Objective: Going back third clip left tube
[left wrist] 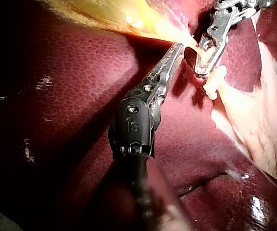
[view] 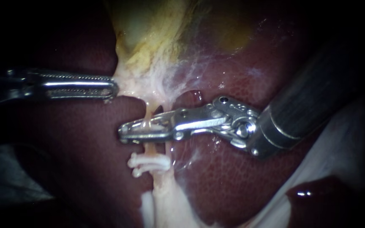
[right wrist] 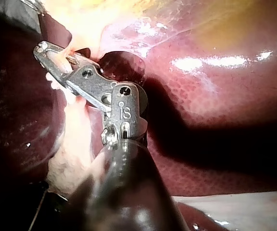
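Observation:
A thin pale tube (view: 150, 112) runs down from the yellowish gallbladder (view: 157, 29) over the dark red liver (view: 72, 160). My right instrument (view: 123, 132) comes in from the right, and its long jaws lie across the tube, still open around it. Just below them, two white clips (view: 148, 163) sit on the same tube. My left instrument (view: 114, 87) is shut on the pale tissue at the gallbladder's lower end, left of the tube. The left wrist view shows its jaws (left wrist: 177, 48) beside the right instrument (left wrist: 203, 70) and the clips (left wrist: 214, 84).
Pale fatty tissue (view: 165, 198) continues below the clips. A white cloth (view: 339, 160) lies at the lower right under the right shaft (view: 313, 97). Liver surrounds the tube on both sides.

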Robot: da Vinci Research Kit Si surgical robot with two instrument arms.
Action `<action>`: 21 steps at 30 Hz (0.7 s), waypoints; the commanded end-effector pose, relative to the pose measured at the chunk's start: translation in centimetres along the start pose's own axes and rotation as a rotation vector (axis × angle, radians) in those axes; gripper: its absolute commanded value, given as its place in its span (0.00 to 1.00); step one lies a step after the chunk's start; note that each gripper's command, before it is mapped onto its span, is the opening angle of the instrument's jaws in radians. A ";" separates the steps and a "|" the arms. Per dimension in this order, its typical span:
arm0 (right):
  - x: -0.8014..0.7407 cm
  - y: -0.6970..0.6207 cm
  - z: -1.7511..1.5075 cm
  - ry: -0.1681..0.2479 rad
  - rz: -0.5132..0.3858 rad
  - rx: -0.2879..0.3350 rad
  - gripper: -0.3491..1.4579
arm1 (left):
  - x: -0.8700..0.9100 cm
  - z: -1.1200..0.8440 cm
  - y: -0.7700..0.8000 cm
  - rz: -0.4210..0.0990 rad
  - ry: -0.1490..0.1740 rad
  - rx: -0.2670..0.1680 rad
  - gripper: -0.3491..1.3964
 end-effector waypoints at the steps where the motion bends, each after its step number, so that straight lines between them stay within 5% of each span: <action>1: 0.00 -0.01 0.01 -0.001 0.000 0.008 0.03 | 0.00 0.00 0.00 0.000 0.000 0.000 0.00; 5: 0.01 0.03 0.07 0.003 -0.007 -0.010 0.40 | -0.02 0.01 0.02 0.001 0.001 0.001 0.00; 17: -0.29 0.51 0.19 -0.017 -0.028 -0.056 0.45 | 0.00 0.02 0.07 0.001 -0.002 0.004 0.00; 21: -0.37 0.63 0.14 -0.013 0.063 -0.059 0.44 | 0.00 0.02 0.07 0.001 -0.002 0.004 0.00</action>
